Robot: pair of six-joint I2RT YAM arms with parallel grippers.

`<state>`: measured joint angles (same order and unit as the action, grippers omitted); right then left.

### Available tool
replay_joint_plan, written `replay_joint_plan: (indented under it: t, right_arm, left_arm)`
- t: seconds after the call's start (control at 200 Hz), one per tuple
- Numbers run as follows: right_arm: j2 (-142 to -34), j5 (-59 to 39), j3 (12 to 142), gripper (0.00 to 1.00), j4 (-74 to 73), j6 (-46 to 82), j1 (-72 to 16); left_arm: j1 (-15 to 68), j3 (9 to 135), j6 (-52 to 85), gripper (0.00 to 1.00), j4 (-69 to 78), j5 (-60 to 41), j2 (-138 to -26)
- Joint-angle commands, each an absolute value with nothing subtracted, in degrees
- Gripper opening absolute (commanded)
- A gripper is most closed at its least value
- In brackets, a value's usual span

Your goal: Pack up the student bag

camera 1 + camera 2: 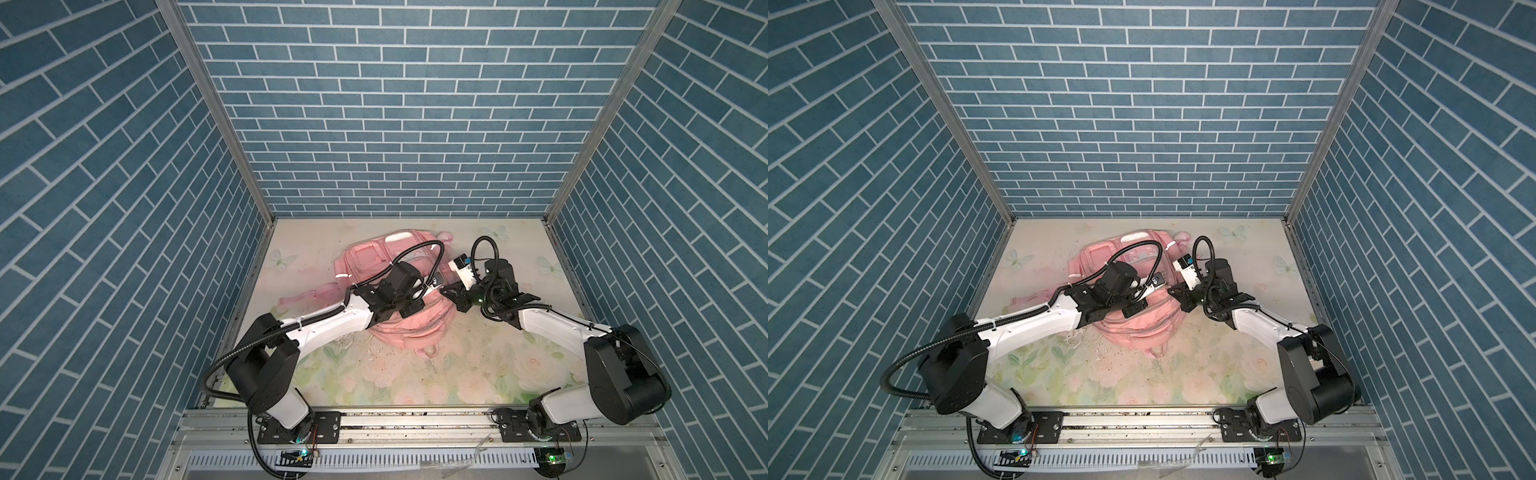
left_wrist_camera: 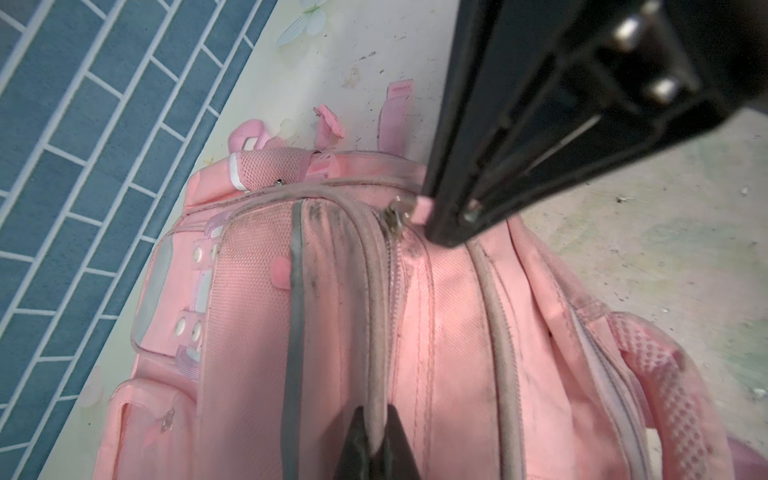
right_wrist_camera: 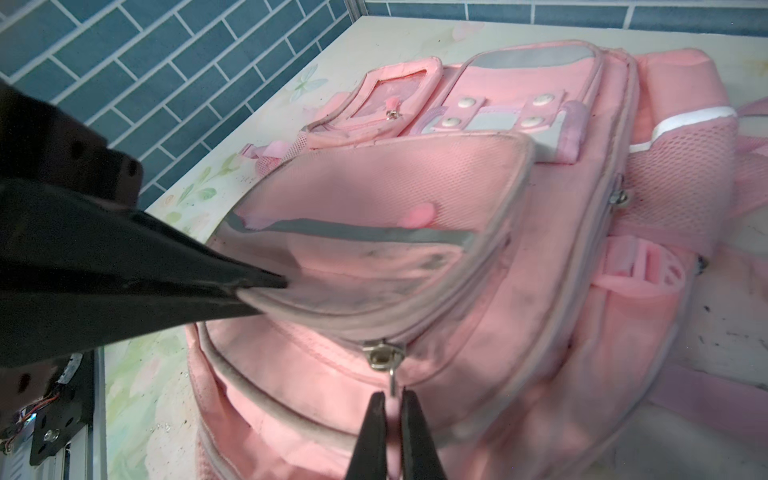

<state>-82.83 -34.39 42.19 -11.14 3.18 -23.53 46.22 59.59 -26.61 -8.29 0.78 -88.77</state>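
While the student bag [image 1: 405, 332] lies flat on the table [image 1: 415, 386] mid-frame in both top views, left gripper [image 2: 376, 432] clamps the grey pocket rim [image 3: 332, 309], right gripper [image 3: 390, 424] pinches the pink zipper pull [image 2: 423, 210].

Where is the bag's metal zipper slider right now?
In the right wrist view, the zipper slider sits on the student bag's front pocket seam, just beyond the right claw pinching its pink pull tab; the left claw grips the pocket edge.
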Motion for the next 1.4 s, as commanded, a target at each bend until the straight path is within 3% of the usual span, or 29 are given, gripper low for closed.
replay_joint_plan:
  t: [0.0, 0.375, 0.505, 0.69, 0.84, 0.99, 1.07, 1.165, 1.195, 1.26, 1.28, 1.395]
  right_arm:
    - [-84.79, -32.25, 44.54, 0.00, -10.53, 2.97, -19.24]
    - [-88.99, -30.39, 50.18, 0.00, -4.75, 0.41, -17.93]
    - [-89.22, -29.61, 50.79, 0.07, -3.25, -1.33, -17.75]
    - [-94.53, -31.45, 55.24, 0.01, -0.63, -4.38, -17.75]
    - [-96.24, -29.99, 56.43, 0.07, 0.11, -6.18, -17.84]
    - [-94.39, -29.01, 57.98, 0.19, 1.13, -5.04, -17.84]
    - [-93.32, -23.94, 60.62, 0.25, 4.85, -4.14, -17.84]
    - [-91.26, -13.43, 63.94, 0.39, 10.62, -2.64, -17.76]
    - [-89.95, -10.80, 63.93, 0.48, 10.95, -2.35, -17.75]
    - [-85.82, -6.22, 61.72, 0.79, 8.31, -1.29, -17.76]
    - [-84.52, -4.87, 60.50, 0.81, 6.88, -0.88, -17.75]
    - [-78.18, 4.83, 52.32, 0.87, -2.62, 2.31, -17.05]
  left_arm:
    - [45.72, 56.70, -29.42, 0.00, -13.62, -0.25, -84.25]
    - [45.84, 57.93, -24.61, 0.00, -14.13, -4.93, -81.99]
    - [45.80, 55.55, -22.01, 0.00, -11.44, -6.72, -79.06]
    - [45.86, 51.85, -23.07, 0.00, -9.96, -10.56, -75.82]
    - [45.93, 51.60, -21.78, 0.00, -9.41, -10.43, -76.35]
    - [45.74, 54.15, -16.69, 0.00, -8.74, -5.57, -78.03]
    - [45.12, 53.38, -12.57, 0.23, -5.60, -2.66, -76.23]
    - [43.48, 52.14, -7.39, 0.62, -3.14, 1.16, -72.53]
    - [42.62, 51.87, -5.56, 0.65, -2.56, 2.35, -71.08]
    - [39.26, 51.08, 0.98, 0.80, -1.70, 4.87, -67.60]
    - [37.80, 50.87, 3.23, 0.85, -1.63, 5.66, -66.68]
    - [26.68, 48.56, 13.32, 0.85, -2.04, 5.64, -61.38]
